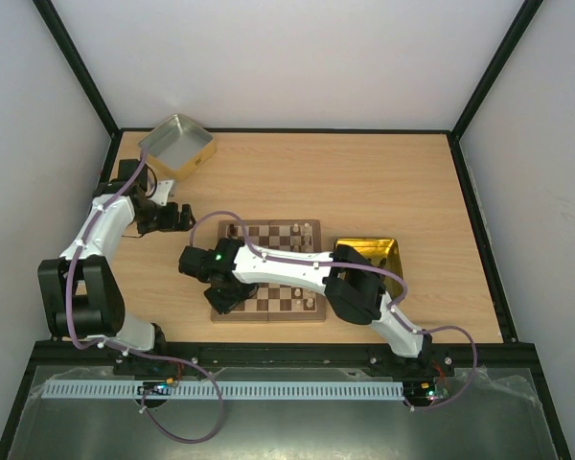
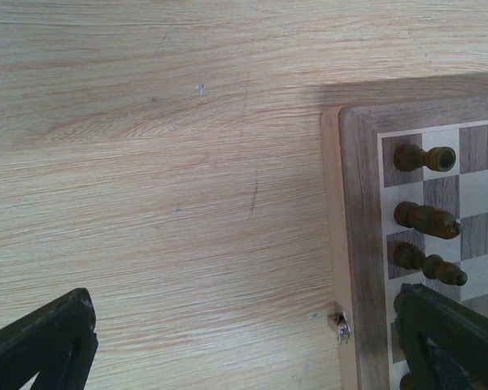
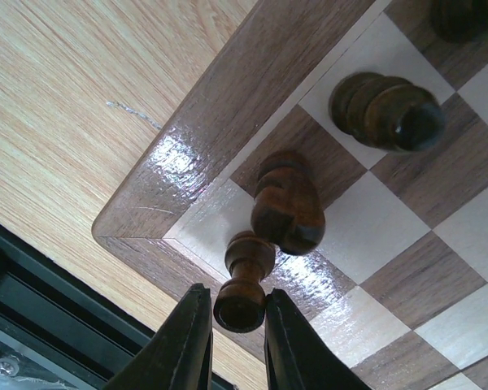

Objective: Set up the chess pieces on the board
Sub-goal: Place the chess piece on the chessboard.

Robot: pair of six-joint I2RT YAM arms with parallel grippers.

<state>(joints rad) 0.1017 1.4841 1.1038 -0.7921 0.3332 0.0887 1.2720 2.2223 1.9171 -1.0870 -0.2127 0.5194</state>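
The board [image 1: 278, 317] lies near the table's front edge, a little left of the middle. My right gripper [image 1: 222, 295] reaches across it to its near left corner. In the right wrist view the gripper [image 3: 237, 299] is shut on the top of a small dark brown piece [image 3: 248, 258] that stands on the light corner square by the brown rim [image 3: 203, 122]. Another dark piece [image 3: 289, 203] stands right beside it and a third [image 3: 382, 110] one square further. My left gripper [image 1: 184, 217] is open and empty over bare table left of the board. Its view [image 2: 244, 325] shows the board's edge [image 2: 358, 244] with dark pieces [image 2: 425, 218] in a row.
A yellow-gold tin [image 1: 391, 251] sits right of the board, partly under my right arm. A silver tin [image 1: 177, 144] stands at the far left corner. Cream pieces [image 1: 307, 232] stand along the board's right side. A small metal clasp [image 2: 342, 327] sticks out of the board's edge.
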